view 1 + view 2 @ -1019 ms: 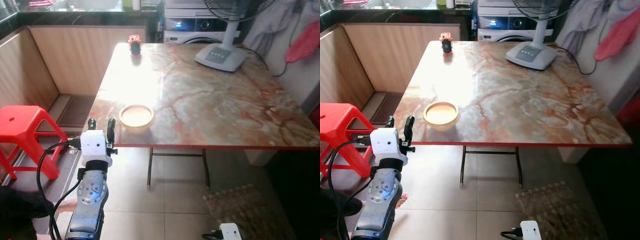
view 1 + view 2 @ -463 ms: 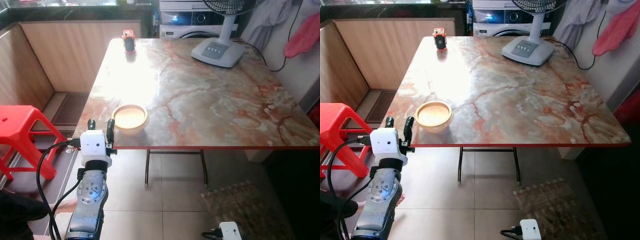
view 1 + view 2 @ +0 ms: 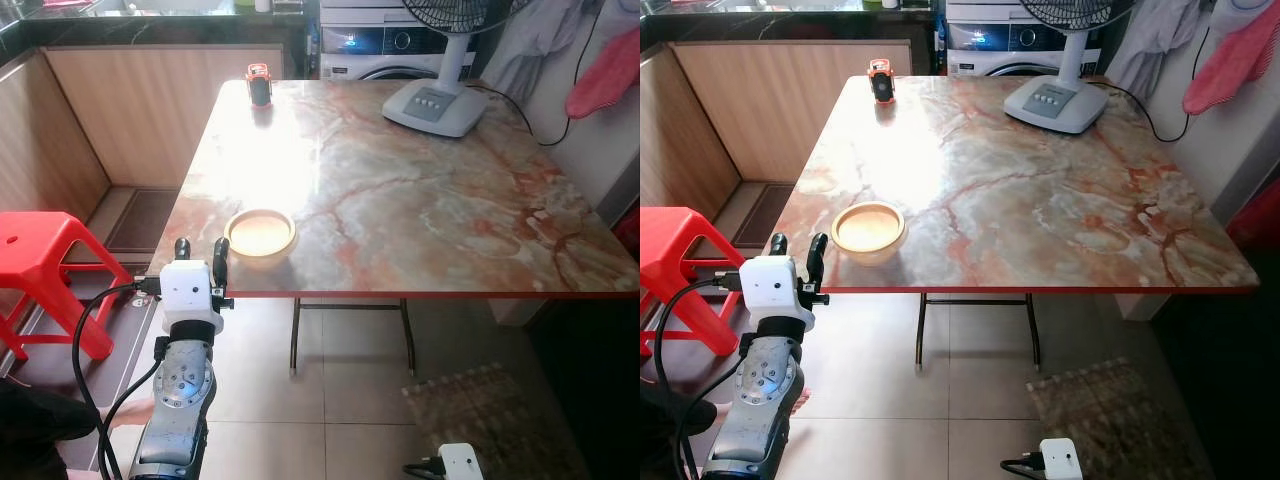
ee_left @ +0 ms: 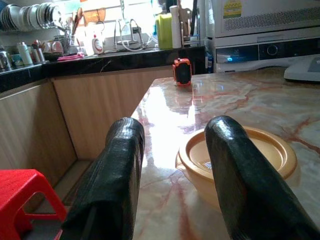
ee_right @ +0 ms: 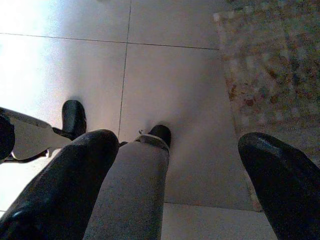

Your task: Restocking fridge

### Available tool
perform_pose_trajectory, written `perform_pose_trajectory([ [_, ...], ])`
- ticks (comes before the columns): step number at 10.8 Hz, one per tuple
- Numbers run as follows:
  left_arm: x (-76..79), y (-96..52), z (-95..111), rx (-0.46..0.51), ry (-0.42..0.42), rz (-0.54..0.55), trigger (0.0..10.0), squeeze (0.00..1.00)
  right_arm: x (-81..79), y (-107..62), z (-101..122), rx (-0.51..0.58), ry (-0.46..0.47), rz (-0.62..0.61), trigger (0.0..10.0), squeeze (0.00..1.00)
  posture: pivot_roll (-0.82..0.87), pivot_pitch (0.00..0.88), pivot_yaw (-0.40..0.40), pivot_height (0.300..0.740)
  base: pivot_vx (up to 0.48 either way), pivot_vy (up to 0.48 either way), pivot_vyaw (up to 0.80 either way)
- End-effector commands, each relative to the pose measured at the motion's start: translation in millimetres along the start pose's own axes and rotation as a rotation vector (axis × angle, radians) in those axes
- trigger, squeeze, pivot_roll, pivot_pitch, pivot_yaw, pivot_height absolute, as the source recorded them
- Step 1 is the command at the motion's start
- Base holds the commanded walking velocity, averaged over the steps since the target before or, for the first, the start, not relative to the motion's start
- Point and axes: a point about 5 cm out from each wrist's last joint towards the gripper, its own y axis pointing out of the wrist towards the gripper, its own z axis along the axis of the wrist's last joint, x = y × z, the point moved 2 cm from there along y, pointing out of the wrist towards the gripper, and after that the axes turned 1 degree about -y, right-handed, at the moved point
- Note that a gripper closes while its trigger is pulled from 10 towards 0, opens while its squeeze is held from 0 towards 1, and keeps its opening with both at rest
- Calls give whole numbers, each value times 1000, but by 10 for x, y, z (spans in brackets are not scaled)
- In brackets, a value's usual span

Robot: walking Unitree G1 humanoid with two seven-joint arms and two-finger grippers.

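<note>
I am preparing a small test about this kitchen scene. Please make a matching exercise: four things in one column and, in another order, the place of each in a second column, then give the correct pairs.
Things:
1. bowl
2. fan base
3. red stool
4. left end effector

Places:
A. on the floor, left of the table
B. on the table's far right part
C. on the table near its front left edge
D. raised just before the table's front left edge, fingers open

Pairs: 1-C, 2-B, 3-A, 4-D
</note>
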Motion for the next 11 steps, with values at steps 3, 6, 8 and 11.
perform_pose_trajectory([
  [3, -22, 26, 43, 13, 0, 10, 10000, 0, -6, -2, -23, -10, -5, 1, 10000, 0, 28, 29, 0, 740, 270, 0, 0],
  [6, -21, 27, 43, 13, 0, 9, 10000, 0, -6, -1, -21, -9, -4, 1, 10000, 0, 28, 29, 0, 740, 294, 0, 0],
  [8, -18, 27, 45, 15, -1, 8, 10000, 0, -5, -2, -22, -9, -4, 1, 10000, 0, 28, 29, 0, 740, 298, 0, 0],
  [11, -14, 27, 51, 17, -1, 6, 10000, 0, -3, -2, -22, -10, -4, 0, 10000, 0, 27, 29, 0, 740, 299, 0, 0],
])
